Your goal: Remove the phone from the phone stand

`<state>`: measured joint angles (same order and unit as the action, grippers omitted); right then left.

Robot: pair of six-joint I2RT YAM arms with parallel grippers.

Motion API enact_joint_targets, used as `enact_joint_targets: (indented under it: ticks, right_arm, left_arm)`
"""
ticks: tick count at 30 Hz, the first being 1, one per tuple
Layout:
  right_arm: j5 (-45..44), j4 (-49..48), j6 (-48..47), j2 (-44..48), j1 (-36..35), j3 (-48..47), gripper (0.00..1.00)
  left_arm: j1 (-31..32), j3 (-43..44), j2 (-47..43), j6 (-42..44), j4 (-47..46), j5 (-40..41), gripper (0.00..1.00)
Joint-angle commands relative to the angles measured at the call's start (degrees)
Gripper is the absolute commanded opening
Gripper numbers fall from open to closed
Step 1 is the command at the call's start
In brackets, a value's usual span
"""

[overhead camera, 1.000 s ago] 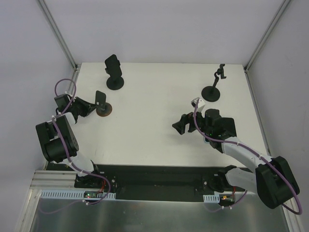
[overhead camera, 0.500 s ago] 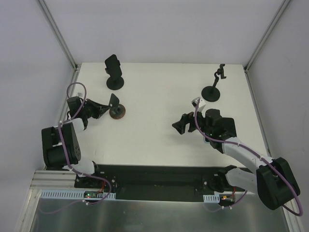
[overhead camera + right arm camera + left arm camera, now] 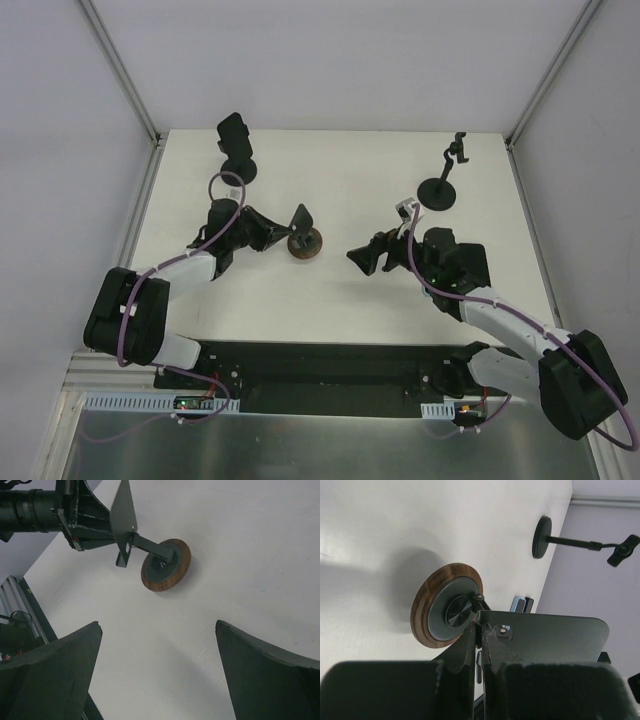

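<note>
Evidently the step in hand is bringing the stand over to pass it to the right gripper. The left gripper has its jaws pressed together on the lower edge of a thin dark slab that I take to be the stand's own backplate. The slab is part of the phone stand, near the middle of the table. The right gripper hangs just beside it with its jaws wide apart, facing the stand and touching nothing.

The next move, as I judge it, falls to the right arm: close in and take hold of the stand, so the left can let go of it.

Only the top view shows both arms at once, plus two other stands at the back: a black stand on the left and a slim clamp stand on the right. The left wrist view alone shows the pinch up close and the base's wood ring with a grey disc and knob. The right wrist view shows the slab nearly edge-on and the angled stem. No view shows whether the base rests on the table
</note>
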<state>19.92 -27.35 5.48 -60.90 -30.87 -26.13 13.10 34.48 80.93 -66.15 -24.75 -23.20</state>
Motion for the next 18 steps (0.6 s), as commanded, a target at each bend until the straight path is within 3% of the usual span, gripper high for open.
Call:
enact_joint_targets:
  ticks: [1,7,18]
  right_arm:
    - [-2.8,-7.5,3.3,-1.6,-3.6,-3.7,0.97]
    - [-5.2,-12.5,5.1,-6.2,-7.3,-4.8,0.88]
    - [-15.2,-16.1,5.0,-13.4,-11.0,-7.3,0.67]
  left_arm:
    - [5.9,3.2,-0.1,-4.3,-2.1,6.5,0.00]
    - [12.4,4.9,2.0,-6.4,-2.2,9.4,0.00]
    - [18.4,5.5,2.0,-8.1,-3.3,12.2,0.00]
